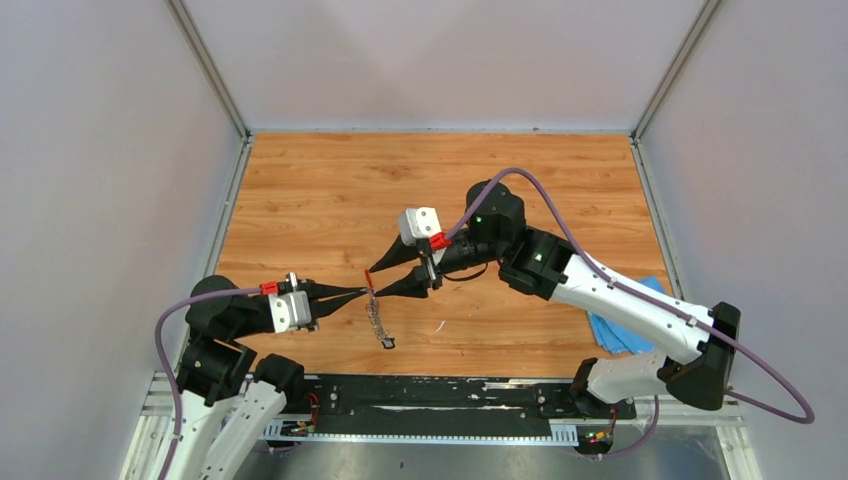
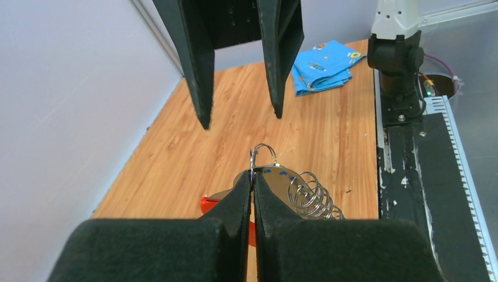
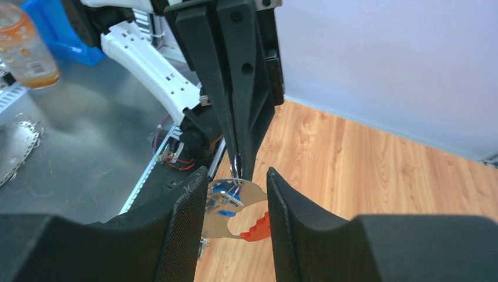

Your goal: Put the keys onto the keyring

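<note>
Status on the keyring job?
Left gripper shut on keyring. Right gripper open, fingers straddling it. Nothing in the way.

At the centre of the top view, the thin red-looped metal keyring (image 1: pixel 371 290) sits over the brown wooden table (image 1: pixel 330 190), between 2 grippers. The black left gripper (image 1: pixel 364 292) grips it from the left, and the black right gripper (image 1: pixel 374 283) straddles it from the right. A chain of silvery metal rings (image 1: pixel 378 322) trails from the keyring toward the lower centre. The folded blue cloth (image 1: pixel 612 332) lies at lower right, partly under the right arm.
</note>
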Motion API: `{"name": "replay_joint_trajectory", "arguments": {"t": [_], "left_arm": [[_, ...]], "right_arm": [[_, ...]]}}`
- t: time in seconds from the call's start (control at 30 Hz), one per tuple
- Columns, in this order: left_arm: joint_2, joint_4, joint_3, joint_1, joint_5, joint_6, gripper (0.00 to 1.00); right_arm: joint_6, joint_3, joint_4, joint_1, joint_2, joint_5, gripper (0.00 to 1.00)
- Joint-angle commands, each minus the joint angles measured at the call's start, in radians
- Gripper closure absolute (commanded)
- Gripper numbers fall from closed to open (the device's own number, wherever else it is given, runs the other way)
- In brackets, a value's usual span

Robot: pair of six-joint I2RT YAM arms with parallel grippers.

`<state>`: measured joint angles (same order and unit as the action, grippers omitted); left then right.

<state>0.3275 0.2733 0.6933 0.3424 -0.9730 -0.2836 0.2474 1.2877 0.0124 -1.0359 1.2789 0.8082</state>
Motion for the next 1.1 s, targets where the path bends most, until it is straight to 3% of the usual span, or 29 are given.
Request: {"name": "replay_joint_trajectory", "arguments": {"t": [0.0,0.6,0.7,0.83,0.97,1.07], "left_arm": [[0.002,-0.004,0.032,0.0,-0.026,0.006,1.0],[-0.002,0.009,0.034,0.0,-0.031,-0.003,1.0],[-0.002,0.015,0.035,0.0,-0.032,-0.007,1.0],[-0.002,0.016,0.034,0.0,-0.035,-0.011,1.0],[0.004,0.081,0.031,0.0,-0.039,-0.066,0.99],[0.017,0.183,0.042,0.0,-0.024,-0.165,0.86]], "right_arm": [[0.057,0.045,-0.076,0.014,0.022,0.123,0.58],[0.006,0.062,-0.02,0.016,0.089,0.095,0.68],[0.001,0.062,-0.02,0.016,0.091,0.093,0.77],[-0.006,0.063,-0.02,0.016,0.093,0.059,0.98],[-0.015,0.067,-0.024,0.016,0.089,0.029,1.0],[-0.014,0.075,-0.083,0.016,0.089,-0.001,1.0]]}}
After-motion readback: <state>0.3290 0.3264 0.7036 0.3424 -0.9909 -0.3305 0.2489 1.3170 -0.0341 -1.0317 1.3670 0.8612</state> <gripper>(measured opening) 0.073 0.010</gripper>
